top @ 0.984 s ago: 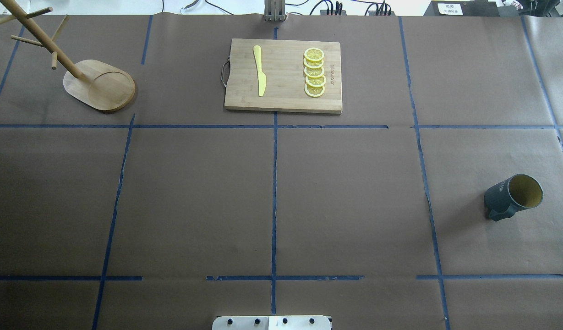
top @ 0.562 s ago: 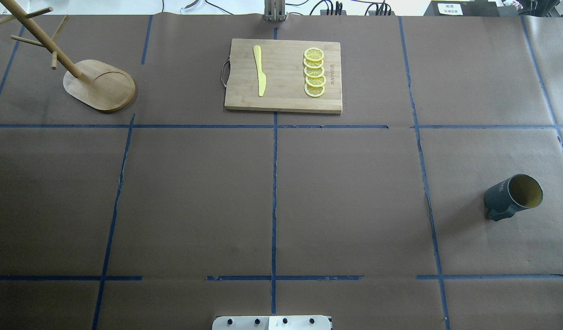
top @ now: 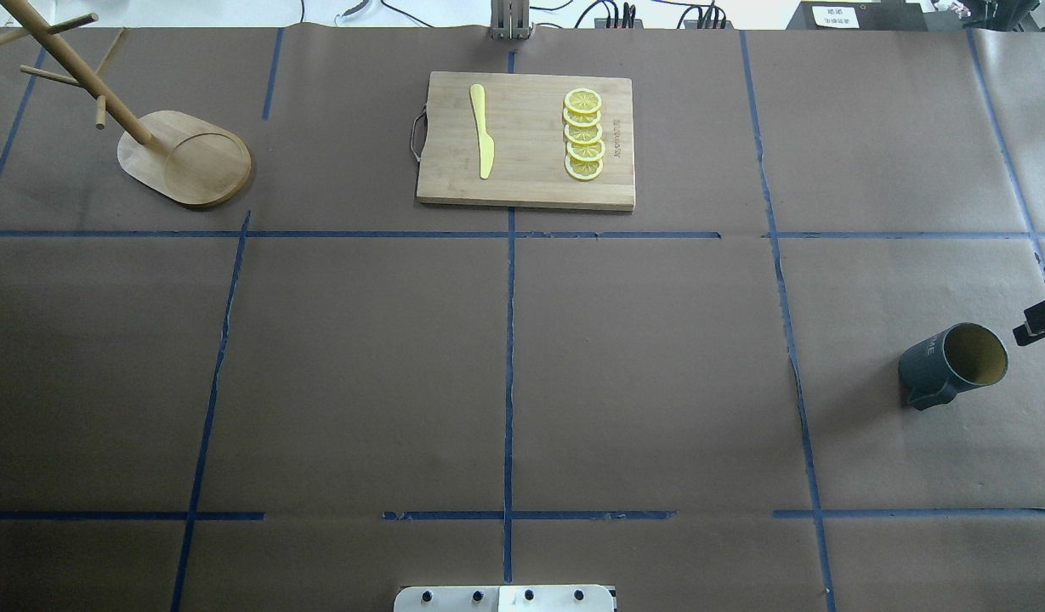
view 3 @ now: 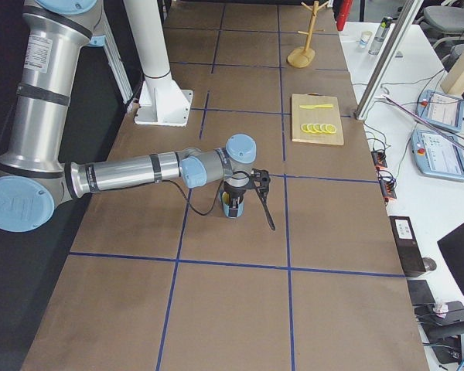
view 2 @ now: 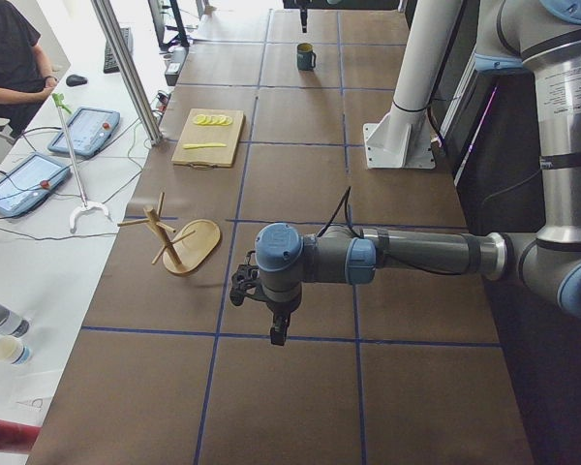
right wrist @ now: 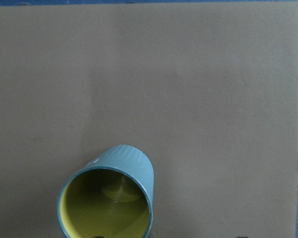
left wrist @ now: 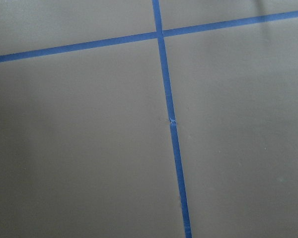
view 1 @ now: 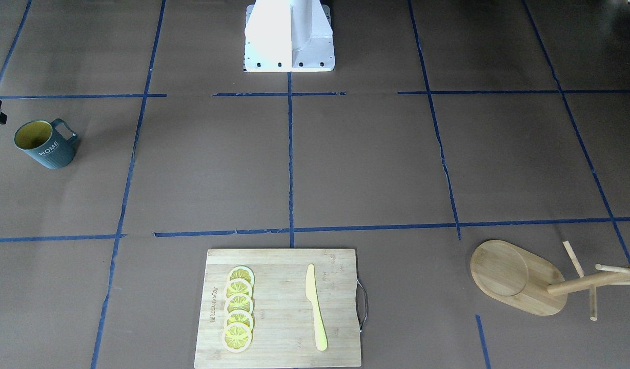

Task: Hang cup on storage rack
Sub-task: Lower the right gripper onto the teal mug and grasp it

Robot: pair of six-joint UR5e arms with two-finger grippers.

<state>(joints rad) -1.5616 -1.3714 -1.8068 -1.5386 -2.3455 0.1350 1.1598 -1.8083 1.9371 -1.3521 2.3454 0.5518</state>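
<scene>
The cup is a dark teal ribbed mug with a yellow inside. It stands upright at the table's right side, with "HOME" showing in the front view. My right gripper hangs just right of the cup at the view's edge. Its wrist view looks down into the cup, with the fingertips wide apart and nothing between them. The storage rack, a wooden mug tree on an oval base, stands at the far left. My left gripper shows only in the left side view, and I cannot tell its state.
A bamboo cutting board lies at the far middle with a yellow knife and a row of lemon slices. Blue tape lines cross the brown paper. The robot's base plate is at the near edge.
The tip of my right gripper has come into the overhead view at the right edge, beside the cup. The cup and the rack have not moved.
</scene>
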